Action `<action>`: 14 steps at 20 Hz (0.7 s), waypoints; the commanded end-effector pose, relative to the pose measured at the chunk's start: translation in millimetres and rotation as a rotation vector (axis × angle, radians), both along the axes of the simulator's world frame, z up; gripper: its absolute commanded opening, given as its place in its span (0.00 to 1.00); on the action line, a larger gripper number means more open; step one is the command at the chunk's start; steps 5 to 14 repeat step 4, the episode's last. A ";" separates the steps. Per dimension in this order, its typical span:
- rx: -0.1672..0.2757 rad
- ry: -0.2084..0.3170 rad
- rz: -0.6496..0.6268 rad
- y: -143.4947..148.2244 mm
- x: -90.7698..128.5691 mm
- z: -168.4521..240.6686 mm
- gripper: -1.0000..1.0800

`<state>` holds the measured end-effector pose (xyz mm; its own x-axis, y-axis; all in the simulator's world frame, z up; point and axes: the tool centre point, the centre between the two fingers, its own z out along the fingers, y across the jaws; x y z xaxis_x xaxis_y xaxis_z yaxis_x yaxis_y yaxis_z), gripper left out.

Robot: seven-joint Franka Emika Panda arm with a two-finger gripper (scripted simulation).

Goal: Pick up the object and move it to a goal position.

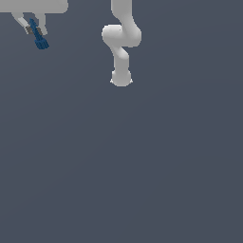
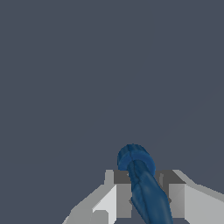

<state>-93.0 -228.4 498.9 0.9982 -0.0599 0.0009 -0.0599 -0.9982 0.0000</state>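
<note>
The object is a small dark blue elongated item with a blocky end. It hangs tilted between my gripper's fingers at the top of the exterior view's left, its blocky end pointing down. My gripper is shut on it, held high above the floor. In the wrist view the object runs out between the two grey fingertips, its rounded end furthest from the camera, and my gripper grips its shaft. No goal marker shows in either view.
The white arm's base and lower links stand at the top middle of the exterior view. A plain dark grey floor fills the rest.
</note>
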 end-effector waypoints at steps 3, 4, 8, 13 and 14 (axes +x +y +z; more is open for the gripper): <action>0.000 0.001 0.001 -2.8 -1.6 6.7 0.00; 0.000 0.001 0.001 -2.9 -1.6 6.9 0.00; 0.000 0.001 0.001 -2.9 -1.6 6.9 0.00; 0.000 0.001 0.001 -2.9 -1.6 6.9 0.00; 0.000 0.001 0.001 -2.9 -1.6 6.9 0.00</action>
